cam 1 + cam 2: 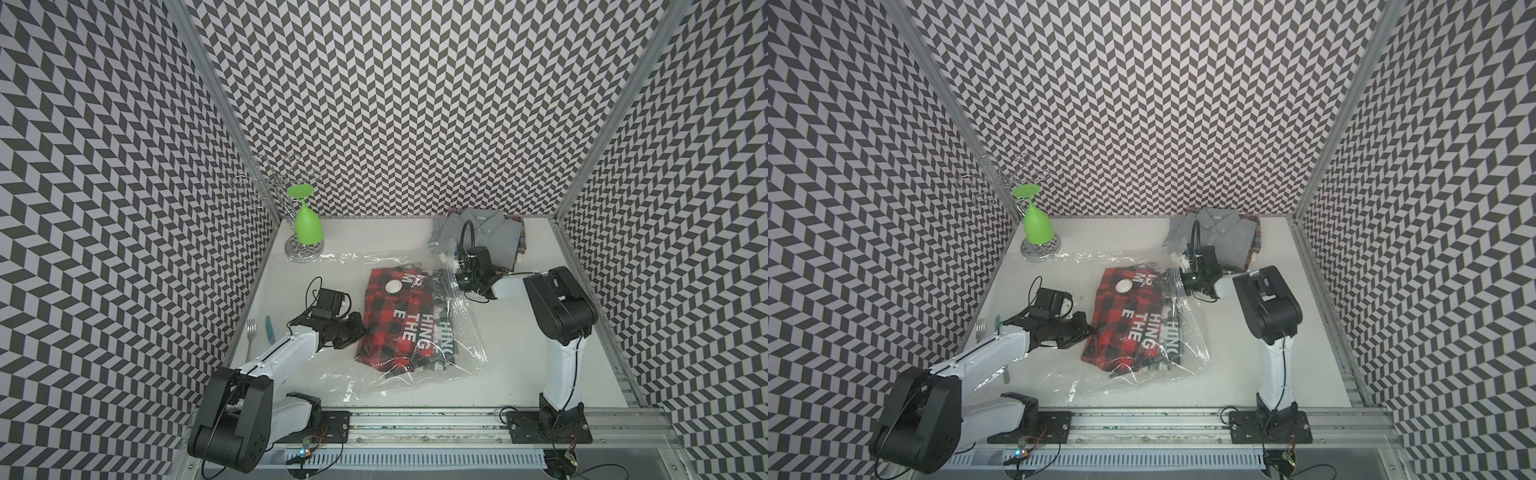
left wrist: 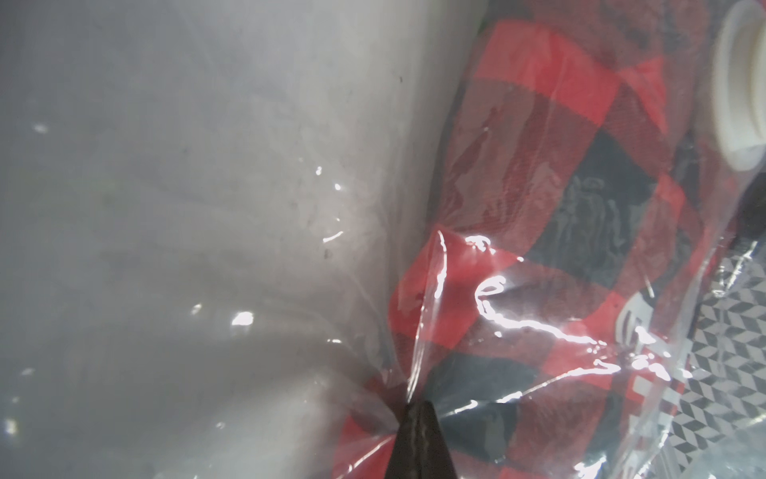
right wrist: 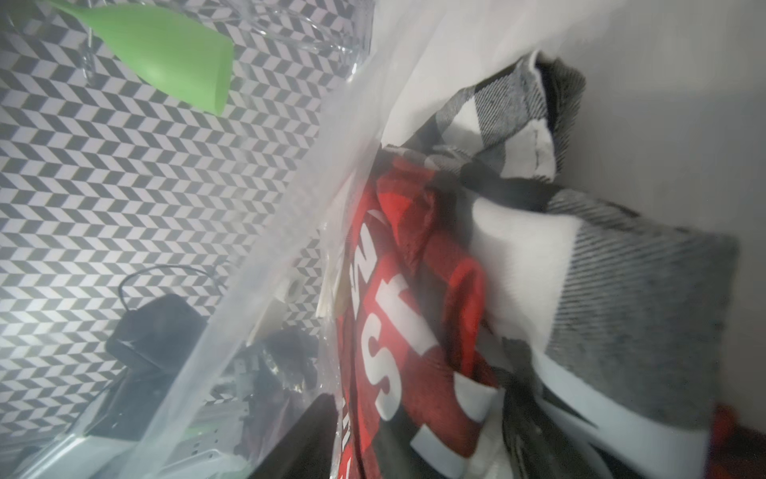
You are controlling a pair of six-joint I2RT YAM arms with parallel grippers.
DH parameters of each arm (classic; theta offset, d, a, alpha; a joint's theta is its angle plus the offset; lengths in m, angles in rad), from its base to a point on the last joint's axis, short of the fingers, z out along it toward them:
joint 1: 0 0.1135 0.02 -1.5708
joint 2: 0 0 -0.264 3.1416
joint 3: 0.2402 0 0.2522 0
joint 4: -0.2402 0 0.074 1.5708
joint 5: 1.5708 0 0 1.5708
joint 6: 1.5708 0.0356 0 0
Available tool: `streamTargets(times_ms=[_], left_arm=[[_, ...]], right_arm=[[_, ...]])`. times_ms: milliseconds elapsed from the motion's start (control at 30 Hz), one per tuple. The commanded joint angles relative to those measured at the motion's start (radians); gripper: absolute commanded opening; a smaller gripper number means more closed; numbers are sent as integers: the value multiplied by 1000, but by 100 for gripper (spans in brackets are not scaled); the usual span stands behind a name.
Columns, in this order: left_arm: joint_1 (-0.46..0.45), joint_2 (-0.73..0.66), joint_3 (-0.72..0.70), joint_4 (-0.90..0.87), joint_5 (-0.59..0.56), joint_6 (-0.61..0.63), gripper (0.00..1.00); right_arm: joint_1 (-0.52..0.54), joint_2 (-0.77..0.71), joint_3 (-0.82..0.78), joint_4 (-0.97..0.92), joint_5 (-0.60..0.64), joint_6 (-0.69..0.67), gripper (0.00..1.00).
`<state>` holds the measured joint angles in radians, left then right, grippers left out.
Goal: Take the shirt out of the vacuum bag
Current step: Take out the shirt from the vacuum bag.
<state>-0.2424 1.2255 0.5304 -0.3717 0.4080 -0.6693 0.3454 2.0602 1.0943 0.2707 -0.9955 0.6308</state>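
- You see the vacuum bag (image 1: 461,340) lying flat in the middle of the worktop (image 1: 532,374), between the two arms.
- The red and black shirt (image 1: 386,332) is inside the vacuum bag, folded, with white letters on it.
- The round white valve (image 1: 393,286) sits over the far end of the shirt.
- Your left pincer (image 2: 418,439) is closed tight on a bit of the bag's plastic, right at the shirt's left edge. The plastic bunches up at its tip.
- Your right pincer (image 1: 452,277) is at the bag's far right corner, right by the plastic. You cannot tell if it is open or closed.
- Its wrist view looks into the bag at the red shirt and a black and white cloth (image 3: 539,257) beside it.
- A green glass (image 1: 307,226) hangs upside down on a rack (image 1: 303,249) in the far left corner.
- A grey shirt (image 1: 494,237) lies in the far right corner.
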Motion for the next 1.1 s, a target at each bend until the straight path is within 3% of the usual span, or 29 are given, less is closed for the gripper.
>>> streamTargets(times_ms=[0,533,900,1067], left_arm=[[-7,6,-9,17,11,20,0],[-17,11,-8,17,11,23,0],[-24,9,-9,18,7,24,0],[-28,7,-10,18,5,23,0]], right_arm=[[32,32,-2,36,-23,-19,66],[81,-28,-64,142,-53,11,64],[98,-61,-46,95,-43,8,66],[120,-23,17,-34,-20,-66,66]])
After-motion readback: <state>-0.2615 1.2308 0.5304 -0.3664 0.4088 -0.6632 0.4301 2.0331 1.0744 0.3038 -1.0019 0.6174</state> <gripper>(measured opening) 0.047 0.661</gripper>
